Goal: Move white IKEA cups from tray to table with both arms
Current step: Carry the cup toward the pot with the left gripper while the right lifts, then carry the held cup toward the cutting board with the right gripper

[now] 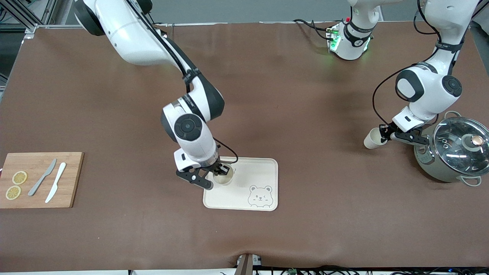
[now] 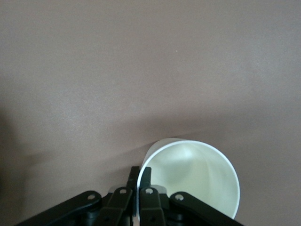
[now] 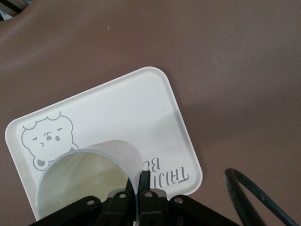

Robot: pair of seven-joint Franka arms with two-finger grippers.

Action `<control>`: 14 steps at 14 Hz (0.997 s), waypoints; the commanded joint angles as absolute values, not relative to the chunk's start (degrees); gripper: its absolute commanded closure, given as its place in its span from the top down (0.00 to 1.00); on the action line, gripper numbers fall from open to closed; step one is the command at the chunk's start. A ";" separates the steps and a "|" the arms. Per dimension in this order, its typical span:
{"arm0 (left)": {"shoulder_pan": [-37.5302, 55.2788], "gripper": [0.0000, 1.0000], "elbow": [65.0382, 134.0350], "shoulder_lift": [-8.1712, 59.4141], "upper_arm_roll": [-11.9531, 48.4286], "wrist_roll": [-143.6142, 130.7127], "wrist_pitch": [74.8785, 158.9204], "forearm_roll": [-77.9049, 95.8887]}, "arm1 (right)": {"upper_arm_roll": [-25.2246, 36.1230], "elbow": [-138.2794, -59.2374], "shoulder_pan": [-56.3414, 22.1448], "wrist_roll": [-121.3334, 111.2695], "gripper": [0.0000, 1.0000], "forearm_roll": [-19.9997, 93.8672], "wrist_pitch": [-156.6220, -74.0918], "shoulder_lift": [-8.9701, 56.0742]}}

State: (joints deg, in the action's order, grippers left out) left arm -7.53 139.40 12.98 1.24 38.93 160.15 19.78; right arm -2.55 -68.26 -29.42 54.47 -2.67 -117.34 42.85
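Two cream-white cups are in view. My right gripper [image 1: 221,170] is shut on the rim of one cup [image 1: 223,178], which is over the corner of the bear tray [image 1: 263,172] toward the right arm's end. In the right wrist view the fingers [image 3: 145,181] pinch the cup's wall [image 3: 89,174] above the tray [image 3: 122,108]. My left gripper [image 1: 385,134] is shut on the rim of the other cup [image 1: 371,139], held tilted over the brown table beside the pot. In the left wrist view the fingers [image 2: 146,176] pinch the cup's wall [image 2: 197,174].
A grey-green pot with a glass lid [image 1: 456,151] stands at the left arm's end, close to the left gripper. A wooden board [image 1: 70,179] with two knives and lemon slices lies at the right arm's end. The brown table [image 1: 305,114] lies between them.
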 commanded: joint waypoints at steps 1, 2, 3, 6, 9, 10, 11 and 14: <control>-7.29 0.10 138.95 14.24 1.76 39.90 162.77 21.18 | -2.99 -70.57 -25.59 46.17 0.00 -0.10 -110.07 35.97; -7.29 0.16 138.96 14.67 2.02 39.90 163.30 21.18 | -2.90 -71.27 -24.18 42.75 0.00 1.65 -107.69 33.77; -7.29 0.23 138.96 14.94 2.11 39.90 164.17 21.18 | -2.90 -72.24 -22.43 39.32 0.00 2.71 -105.14 31.49; -7.29 0.39 139.04 15.73 2.11 39.99 166.28 21.18 | -2.90 -76.19 -18.82 31.93 0.00 2.81 -101.00 25.68; -7.47 0.42 138.96 16.00 2.20 40.17 166.64 21.18 | -2.90 -78.13 -14.43 24.81 0.00 2.90 -98.01 22.60; -7.47 0.42 139.13 15.47 2.11 40.34 166.55 21.18 | -2.99 -78.13 -12.67 22.09 0.00 2.90 -96.69 22.24; -7.82 0.42 139.30 14.95 2.11 40.52 166.55 21.18 | -2.90 -78.13 -11.00 19.02 0.00 2.90 -95.90 21.89; -7.82 0.44 139.66 13.63 2.11 40.26 166.20 21.18 | -2.90 -78.13 -5.55 8.74 0.00 2.90 -94.66 21.62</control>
State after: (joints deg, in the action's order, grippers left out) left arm -7.61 139.04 15.54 1.88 38.94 166.21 19.78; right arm -1.97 -75.95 -9.33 14.74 1.83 -94.93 23.54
